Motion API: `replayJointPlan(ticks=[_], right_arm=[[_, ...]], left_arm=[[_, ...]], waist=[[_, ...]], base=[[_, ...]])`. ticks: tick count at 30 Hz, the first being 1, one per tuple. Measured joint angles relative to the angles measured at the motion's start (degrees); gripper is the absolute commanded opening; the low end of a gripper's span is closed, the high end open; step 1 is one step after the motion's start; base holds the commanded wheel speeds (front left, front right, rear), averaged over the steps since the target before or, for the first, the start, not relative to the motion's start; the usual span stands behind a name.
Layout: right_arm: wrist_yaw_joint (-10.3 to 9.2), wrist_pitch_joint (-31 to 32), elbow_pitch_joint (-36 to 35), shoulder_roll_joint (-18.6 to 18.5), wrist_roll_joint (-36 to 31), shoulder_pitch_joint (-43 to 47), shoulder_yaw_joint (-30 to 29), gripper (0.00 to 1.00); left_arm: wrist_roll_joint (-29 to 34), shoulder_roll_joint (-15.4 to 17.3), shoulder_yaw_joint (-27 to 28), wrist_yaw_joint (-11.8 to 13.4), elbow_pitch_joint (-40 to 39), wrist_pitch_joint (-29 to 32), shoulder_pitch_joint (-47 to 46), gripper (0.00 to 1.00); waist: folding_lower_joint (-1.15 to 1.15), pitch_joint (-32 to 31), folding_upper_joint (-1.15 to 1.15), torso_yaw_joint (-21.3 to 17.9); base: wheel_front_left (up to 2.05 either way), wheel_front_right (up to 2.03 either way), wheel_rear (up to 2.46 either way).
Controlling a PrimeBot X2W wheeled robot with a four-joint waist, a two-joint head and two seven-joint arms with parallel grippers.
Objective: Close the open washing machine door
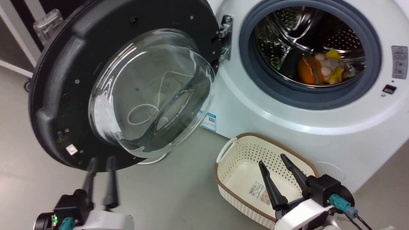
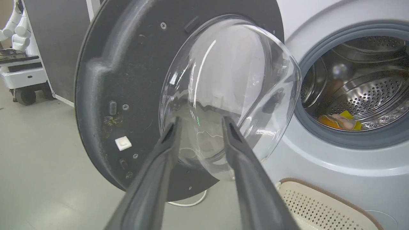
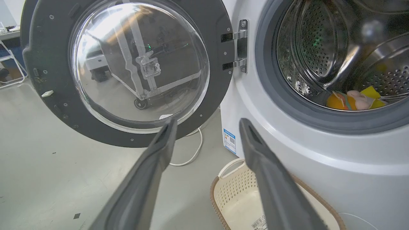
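**Push at the Outer Rim**

The washing machine door (image 1: pixel 64 95) hung open, left of the drum (image 1: pixel 313 41). The left pincer (image 1: pixel 101 161), spread, sat at its lower rim. The right pincer (image 1: pixel 271 161), spread, hung over the basket (image 1: pixel 236 140). A push farthest from the hinge (image 1: pixel 226 35) seemed best.

- Small blue-and-white label (image 1: pixel 208 121), low on the big white front-loading washing machine (image 1: pixel 287 124): QR code, print too small to read.
- Grey sticker (image 1: pixel 399 62) on its front: red triangle sign, wording illegible.
- White barcode sticker (image 1: pixel 259 191) inside the cream perforated plastic basket (image 1: pixel 243 153): digits unreadable.
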Motion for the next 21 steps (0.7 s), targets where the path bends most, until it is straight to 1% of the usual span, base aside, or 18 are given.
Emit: replayJointPlan(ticks=[2, 5, 6, 7, 8, 9, 10, 11, 12, 13, 14, 15, 16, 17, 18, 19, 20, 21], right_arm=[[0.0, -0.4, 0.3, 0.0, 0.2, -0.1, 0.2, 1.0], [0.0, -0.5, 0.5, 0.0, 0.5, -0.1, 0.1, 1.0], [0.0, -0.9, 0.7, 0.0, 0.5, -0.1, -0.1, 1.0], [0.0, -0.9, 0.7, 0.0, 0.5, -0.1, -0.1, 1.0], [0.0, -1.0, 0.8, 0.0, 0.5, -0.1, -0.3, 1.0], [0.0, -1.2, 0.9, 0.0, 0.5, 0.0, -0.9, 1.0], [0.0, -1.2, 0.9, 0.0, 0.5, 0.0, -0.9, 1.0], [0.0, -1.5, 0.9, 0.0, 0.5, 0.0, -1.5, 1.0], [0.0, -1.5, 0.9, 0.0, 0.5, 0.0, -1.5, 1.0], [0.0, -1.7, 1.0, 0.0, 0.6, 0.1, -1.9, 1.0], [0.0, -1.7, 1.0, 0.0, 0.6, 0.1, -1.9, 1.0], [0.0, -2.0, 0.9, 0.1, 1.5, 0.2, -2.2, 1.0], [0.0, -2.0, 0.9, 0.1, 1.5, 0.2, -2.2, 1.0], [0.0, -2.0, 0.8, 0.0, 1.9, 0.2, -2.3, 1.0], [0.0, -2.2, 0.7, 0.1, 2.0, 0.5, -2.6, 1.0], [0.0, -2.2, 0.7, 0.1, 2.0, 0.5, -2.6, 1.0], [0.0, -2.5, 0.8, 0.1, 1.9, 1.0, -2.9, 1.0], [0.0, -2.5, 0.8, 0.1, 1.9, 1.0, -2.9, 1.0]], left_arm=[[-2.2, 0.0, 0.8, -0.1, -0.4, -0.4, 0.1, 0.0], [-2.4, 0.0, 2.2, -0.6, -1.2, -0.6, 0.0, 0.0], [-3.5, -0.1, 4.5, -1.1, -2.2, -1.0, -0.3, 0.0], [-3.5, -0.1, 4.5, -1.1, -2.2, -1.0, -0.3, 0.0], [-5.6, -0.1, 6.0, -1.1, -2.8, -1.0, -0.7, 0.0], [-7.8, 0.0, 9.3, -1.8, -3.8, -1.3, -2.4, 0.0], [-7.8, 0.0, 9.3, -1.8, -3.8, -1.3, -2.4, 0.0], [-7.1, 0.0, 11.6, -3.4, -5.2, -1.6, -4.2, 0.0], [-7.1, 0.0, 11.6, -3.4, -5.2, -1.6, -4.2, 0.0], [-7.5, 0.4, 13.6, -5.0, -5.7, -1.8, -6.7, 0.0], [-7.5, 0.4, 13.6, -5.0, -5.7, -1.8, -6.7, 0.0], [-9.0, 2.1, 15.6, -6.0, -5.0, -2.0, -9.7, 0.0], [-9.0, 2.1, 15.6, -6.0, -5.0, -2.0, -9.7, 0.0], [-9.7, 3.4, 16.4, -6.3, -4.0, -2.1, -11.2, 0.0], [-12.6, 6.0, 17.5, -6.7, -0.6, -2.4, -14.3, 0.0], [-12.6, 6.0, 17.5, -6.7, -0.6, -2.4, -14.3, 0.0], [-16.2, 8.9, 18.4, -7.0, 3.8, -1.7, -18.1, 0.0], [-16.2, 8.9, 18.4, -7.0, 3.8, -1.7, -18.1, 0.0]], waist=[[0.0, 0.2, 0.0, 0.9], [0.0, 0.4, 0.0, 1.4], [0.0, 0.5, 0.0, 2.0], [0.0, 0.5, 0.0, 2.0], [0.0, 0.7, 0.0, 2.3], [0.0, 1.0, 0.0, 2.9], [0.0, 1.0, 0.0, 2.9], [0.0, 1.3, 0.0, 3.5], [0.0, 1.3, 0.0, 3.5], [0.0, 1.8, 0.0, 4.0], [0.0, 1.8, 0.0, 4.0], [0.0, 2.1, 0.0, 4.4], [0.0, 2.1, 0.0, 4.4], [0.0, 2.2, 0.0, 4.6], [0.0, 2.5, 0.0, 5.0], [0.0, 2.5, 0.0, 5.0], [0.0, 2.9, 0.0, 5.3], [0.0, 2.9, 0.0, 5.3]], base=[[0.0, 0.0, 0.0], [0.0, 0.0, 0.0], [0.0, 0.0, 0.0], [0.0, 0.0, 0.0], [0.0, 0.0, 0.0], [0.0, 0.0, 0.0], [0.0, 0.0, 0.0], [0.0, 0.0, 0.0], [0.0, 0.0, 0.0], [0.0, 0.0, 0.0], [0.0, 0.0, 0.0], [0.0, 0.0, 0.0], [0.0, 0.0, 0.0], [0.0, 0.0, 0.0], [0.0, 0.0, 0.0], [0.0, 0.0, 0.0], [0.0, 0.0, 0.0], [0.0, 0.0, 0.0]])
